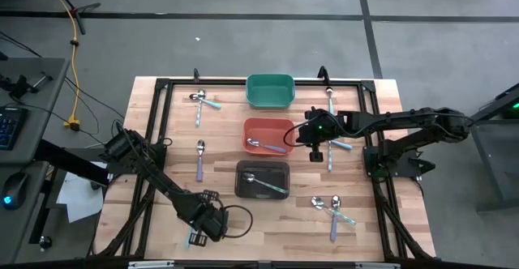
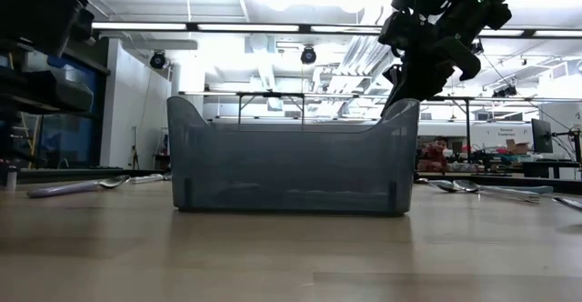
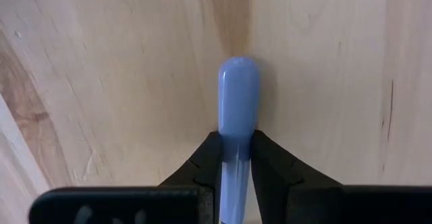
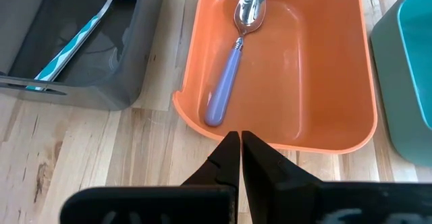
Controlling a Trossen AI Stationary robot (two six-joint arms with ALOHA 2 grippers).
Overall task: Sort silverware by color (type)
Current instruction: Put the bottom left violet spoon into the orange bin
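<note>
Inside: orange bin point(image 4: 324, 69) with lavender spoon point(image 4: 233, 62); right end effector point(image 4: 239, 158) closed, empty.

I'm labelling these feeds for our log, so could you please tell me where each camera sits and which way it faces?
High view: overhead, straight down on the table, both arms showing.
Low view: tabletop level, facing the black bin, right arm above.
Left wrist view: looks down at the left gripper shut on a blue-handled spoon.
Right wrist view: past the shut right gripper at the orange bin, whose lavender-handled spoon the high view also shows.
</note>
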